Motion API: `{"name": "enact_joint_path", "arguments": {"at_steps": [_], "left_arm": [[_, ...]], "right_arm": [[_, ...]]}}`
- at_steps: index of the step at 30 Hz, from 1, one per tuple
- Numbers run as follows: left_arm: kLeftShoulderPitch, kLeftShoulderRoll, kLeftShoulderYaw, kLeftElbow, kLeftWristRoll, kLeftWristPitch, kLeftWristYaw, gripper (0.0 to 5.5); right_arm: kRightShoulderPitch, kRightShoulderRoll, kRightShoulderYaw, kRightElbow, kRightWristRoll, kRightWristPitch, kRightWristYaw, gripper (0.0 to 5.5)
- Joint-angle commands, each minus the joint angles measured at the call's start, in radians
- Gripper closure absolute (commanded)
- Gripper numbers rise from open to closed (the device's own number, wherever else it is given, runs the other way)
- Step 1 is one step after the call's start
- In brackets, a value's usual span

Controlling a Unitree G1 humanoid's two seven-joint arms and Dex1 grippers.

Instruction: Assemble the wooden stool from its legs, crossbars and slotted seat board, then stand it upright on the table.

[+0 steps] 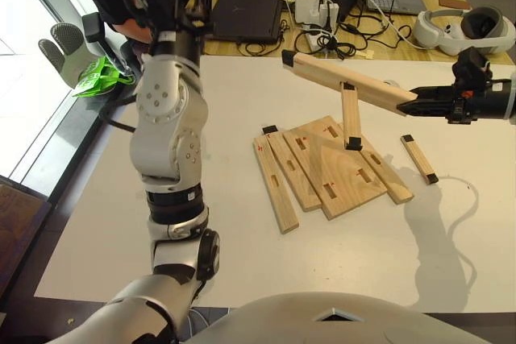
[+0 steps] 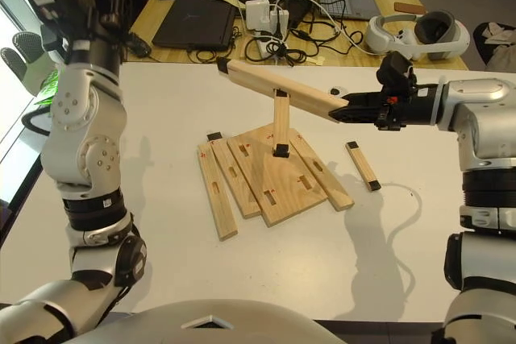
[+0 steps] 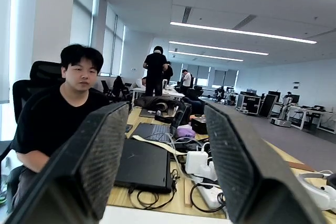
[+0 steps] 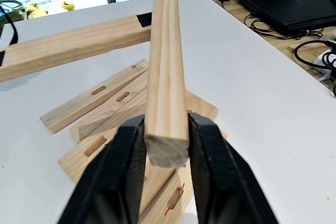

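Wood fills the right claw (image 4: 167,150): it clamps one leg (image 2: 274,86) by its end. Below the claw a short crossbar (image 2: 364,165) lies loose. Beyond, a pegged crossbar (image 2: 280,122) hangs from the held leg above the slotted seat board (image 2: 266,179), with spare legs (image 2: 216,191) alongside. Most assembly looks undone. The left claw (image 3: 165,108) gapes empty.

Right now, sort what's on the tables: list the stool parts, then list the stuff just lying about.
Stool parts: leg clamped in the right fingers, crossbar hanging from it; seat board; loose legs beside the board; short crossbar lying apart.
Lying about: laptop, chargers, cables, headset.
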Motion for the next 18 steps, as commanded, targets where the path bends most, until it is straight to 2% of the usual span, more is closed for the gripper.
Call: {"name": "enact_joint_path", "arguments": {"at_steps": [1, 4, 7, 18], "left_arm": [[-0.012, -0.075, -0.163, 0.05, 0.06, 0.007, -0.03, 2.91], [0.06, -0.11, -0.282, 0.039, 0.104, 0.012, -0.053, 2.91], [0.138, -0.124, -0.332, 0.013, 0.127, 0.024, -0.067, 2.91], [0.246, -0.145, -0.366, -0.047, 0.178, 0.069, -0.097, 2.91]], "right_arm": [[-0.002, -0.022, 0.002, -0.052, 0.048, 0.05, 0.046, 4.47], [-0.026, -0.01, -0.018, -0.061, 0.077, 0.086, 0.043, 4.47], [-0.038, 0.002, -0.049, -0.072, 0.117, 0.13, 0.02, 4.47], [-0.103, 0.068, -0.115, -0.054, 0.21, 0.215, -0.089, 4.47]]}}
